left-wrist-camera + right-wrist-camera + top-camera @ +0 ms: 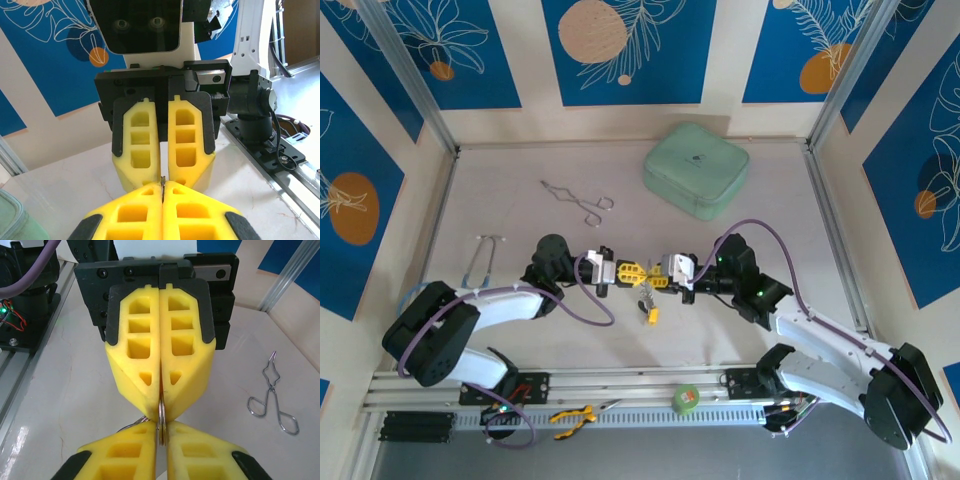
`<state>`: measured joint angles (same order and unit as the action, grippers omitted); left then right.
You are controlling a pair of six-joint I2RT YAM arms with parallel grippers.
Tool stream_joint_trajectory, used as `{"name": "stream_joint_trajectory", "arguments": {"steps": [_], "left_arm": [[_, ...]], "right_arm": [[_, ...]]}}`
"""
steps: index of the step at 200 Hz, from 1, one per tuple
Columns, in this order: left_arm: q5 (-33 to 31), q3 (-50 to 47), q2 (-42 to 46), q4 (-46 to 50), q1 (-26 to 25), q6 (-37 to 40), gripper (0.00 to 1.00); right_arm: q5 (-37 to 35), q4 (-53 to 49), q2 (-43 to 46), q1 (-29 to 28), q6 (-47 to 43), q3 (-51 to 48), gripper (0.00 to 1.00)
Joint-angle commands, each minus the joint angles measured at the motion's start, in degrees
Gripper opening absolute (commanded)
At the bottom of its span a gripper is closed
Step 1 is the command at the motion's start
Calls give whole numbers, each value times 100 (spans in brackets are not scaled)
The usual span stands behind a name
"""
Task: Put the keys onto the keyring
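Pinching the keyring (161,416) edge-on between its pressed-together yellow fingers, the left claw (637,271) meets the right claw (657,273) tip to tip above the middle of the pale worktop (720,340). The right claw's fingers are closing on the same ring from the opposite side, with a small gap between them. Below the joined tips hang the keys (647,298). The yellow-tagged key (652,316) is lowest, though I cannot tell whether it touches the surface. Farther out, silver forceps (578,197) lie at the back, left of centre, and a blue stethoscope (480,262) lies to the left. A mint-green case (696,170) sits far right. A green tape roll (686,399) and yellow-handled pliers (572,415) rest on the near rail.
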<state>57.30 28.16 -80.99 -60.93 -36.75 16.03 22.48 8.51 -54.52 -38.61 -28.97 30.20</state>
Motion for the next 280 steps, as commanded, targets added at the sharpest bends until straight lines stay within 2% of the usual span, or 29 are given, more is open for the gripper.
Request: {"name": "stream_joint_trajectory", "arguments": {"steps": [1, 20, 33, 40, 49, 68, 83, 101, 117, 152, 211, 280], "left_arm": [[202, 36, -119, -191, 44, 110, 0], [195, 33, -145, -298, 37, -8, 0], [-24, -2, -83, -375, 48, -262, 36], [-222, -86, -4, -385, 58, -376, 47], [-451, -232, 191, -353, 108, -455, 55], [-993, -569, 766, 138, 223, -407, 61], [-1502, -643, 1392, 1290, 230, -137, 61], [-1830, -456, 2075, 2984, 229, 428, 58], [-1983, -382, 2432, 3688, 226, 780, 55], [-1828, -199, 2419, 3982, 219, 1065, 47], [-1109, 67, 1922, 3639, 188, 1110, 38], [-795, 128, 1870, 4055, 182, 1222, 36]], "right_arm": [[82, 53, 70, -28, -57, 10, 5], [99, 148, 17, -48, 2, 7, 0], [88, 159, -2, -49, 15, 5, 0], [46, 147, 9, -51, 23, 12, 0], [-12, 133, 41, -48, 10, -10, 0], [-59, 153, 108, -42, 14, -62, 0], [-42, 158, 115, -51, 14, -82, 0], [-5, 177, 86, -61, 4, -100, 0], [12, 216, 50, -67, -19, -108, 0], [54, 191, -71, -168, -203, -57, 0], [230, 473, -341, -286, -352, 75, 0], [248, 597, -379, -364, -352, 110, 0]]}}
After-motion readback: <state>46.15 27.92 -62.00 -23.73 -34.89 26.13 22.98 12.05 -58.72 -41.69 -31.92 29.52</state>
